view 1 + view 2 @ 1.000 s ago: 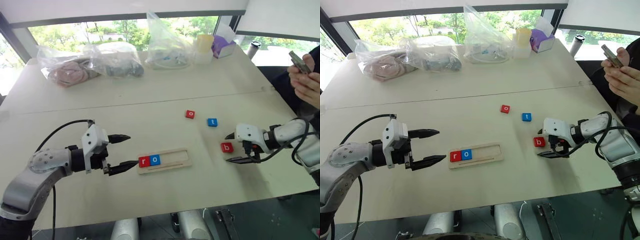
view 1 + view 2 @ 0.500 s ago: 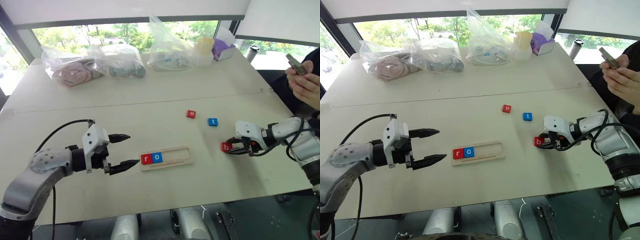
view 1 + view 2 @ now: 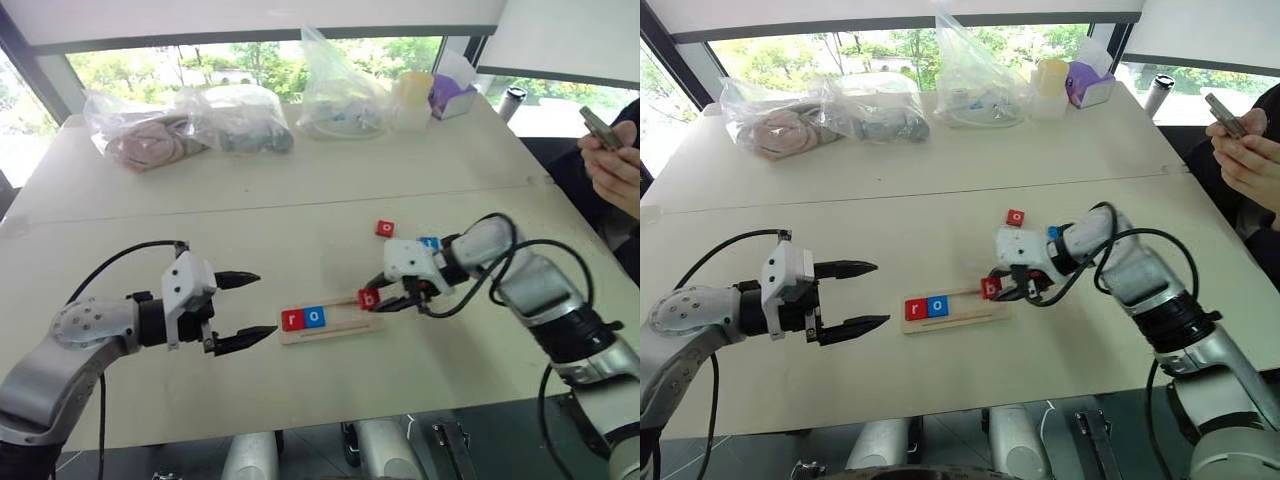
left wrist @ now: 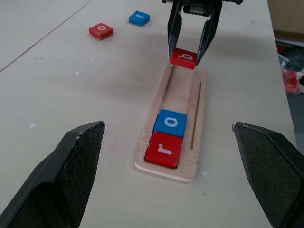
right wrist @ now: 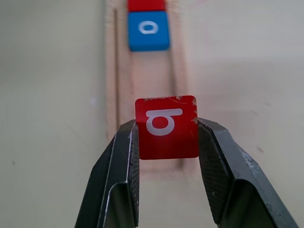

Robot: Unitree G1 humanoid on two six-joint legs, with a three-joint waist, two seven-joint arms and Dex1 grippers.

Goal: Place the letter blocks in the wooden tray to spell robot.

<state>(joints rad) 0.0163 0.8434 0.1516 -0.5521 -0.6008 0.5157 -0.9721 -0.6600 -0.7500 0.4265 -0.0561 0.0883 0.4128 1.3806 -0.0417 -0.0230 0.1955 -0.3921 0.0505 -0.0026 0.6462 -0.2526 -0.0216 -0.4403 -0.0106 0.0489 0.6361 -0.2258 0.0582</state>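
Left tool (image 3: 246, 308): released, black fingers spread wide, hovering above the pale desk (image 3: 300, 200) and aimed along the wooden tray (image 3: 330, 320), clear of its near end. Just beyond that tool's fingertips, inside the near end of the tray slot: red r block (image 4: 164, 149), touching the blue o block (image 4: 170, 123) directly behind it; rest of the slot bare. At the far end of the tray from the left tool: right tool (image 5: 166, 137), clenched on the red b block (image 5: 166, 127), one finger on each side edge, block held slightly above the tray's end. As seen along the right tool's fingers: b block nearest, bare slot next, then the blue o block and an edge of the red r block. Beyond the right tool, lying loose on the desk, well apart from the tray: red o block (image 3: 385, 228) and, just beside the right arm, blue t block (image 4: 139, 17). Farthest from both tools, along the window edge of the desk: clear plastic bags (image 3: 190, 125) with contents and small containers (image 3: 430, 95). At the right margin: a person's hands (image 3: 1250, 150) holding a phone.
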